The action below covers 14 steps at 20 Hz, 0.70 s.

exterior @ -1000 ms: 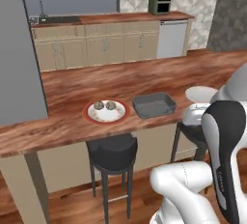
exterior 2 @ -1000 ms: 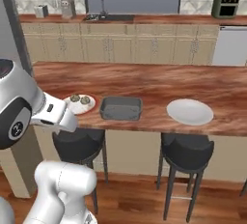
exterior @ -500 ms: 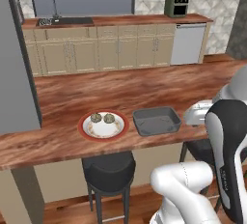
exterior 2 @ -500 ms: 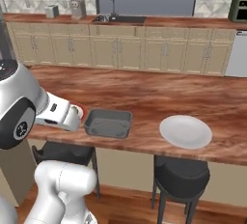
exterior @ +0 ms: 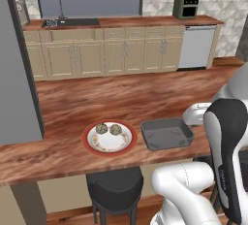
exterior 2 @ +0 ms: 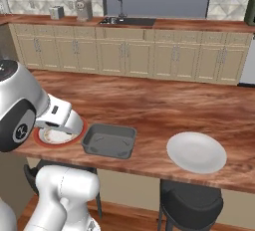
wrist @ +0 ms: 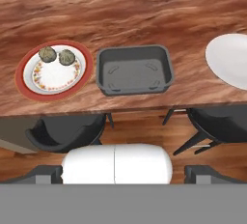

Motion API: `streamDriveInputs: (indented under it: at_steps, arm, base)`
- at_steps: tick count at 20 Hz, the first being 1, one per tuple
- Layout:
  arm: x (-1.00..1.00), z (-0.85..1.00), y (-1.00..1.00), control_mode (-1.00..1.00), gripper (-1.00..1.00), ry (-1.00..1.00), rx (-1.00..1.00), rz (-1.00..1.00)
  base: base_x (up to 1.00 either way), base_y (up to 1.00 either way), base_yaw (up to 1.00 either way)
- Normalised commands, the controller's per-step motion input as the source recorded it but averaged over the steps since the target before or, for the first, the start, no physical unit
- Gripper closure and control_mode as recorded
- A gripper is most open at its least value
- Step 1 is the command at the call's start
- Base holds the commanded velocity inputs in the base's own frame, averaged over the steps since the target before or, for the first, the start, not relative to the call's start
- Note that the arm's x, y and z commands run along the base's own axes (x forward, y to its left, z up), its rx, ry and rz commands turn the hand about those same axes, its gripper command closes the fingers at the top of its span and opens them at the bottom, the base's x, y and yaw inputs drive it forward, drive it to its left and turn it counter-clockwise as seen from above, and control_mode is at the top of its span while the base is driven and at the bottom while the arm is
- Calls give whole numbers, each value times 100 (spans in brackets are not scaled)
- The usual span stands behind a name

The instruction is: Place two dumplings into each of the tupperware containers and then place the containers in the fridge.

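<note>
Two dumplings (exterior: 101,128) (exterior: 115,129) lie side by side on a red-rimmed plate (exterior: 89,144) near the counter's front edge; in the hand view they are the two dumplings (wrist: 47,54) (wrist: 65,57) at upper left. Right of the plate stands a dark grey tupperware container (exterior: 167,133) (exterior 2: 109,140) (wrist: 134,68), empty. My gripper (wrist: 124,175) hangs above the counter's front edge, looking down on both, open, its fingertips (wrist: 46,174) wide apart with nothing between them. The fridge (exterior: 14,83) rises as a tall grey wall at the far left.
A round white plate (exterior 2: 195,151) (wrist: 231,59) lies on the counter right of the container. Two dark stools (wrist: 62,131) (wrist: 217,126) stand under the counter's front edge. Beige cabinets, a sink (exterior: 70,23) and a silver dishwasher (exterior: 196,47) line the back wall.
The whole picture has shifted in both base views, so the camera has moved with the base. Plate, dumplings and container keep their places on the counter. The gripper stays open.
</note>
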Motion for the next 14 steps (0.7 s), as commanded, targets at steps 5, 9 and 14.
streamDriveInputs:
  at_steps: [5,9,14]
  arm:
    - [0,0,0,100,-100,0,0,0]
    - [0,0,0,100,-100,0,0,0]
    - [0,0,0,100,-100,0,0,0]
  base:
    - [0,0,0]
    - [0,0,0]
    - [39,0,0]
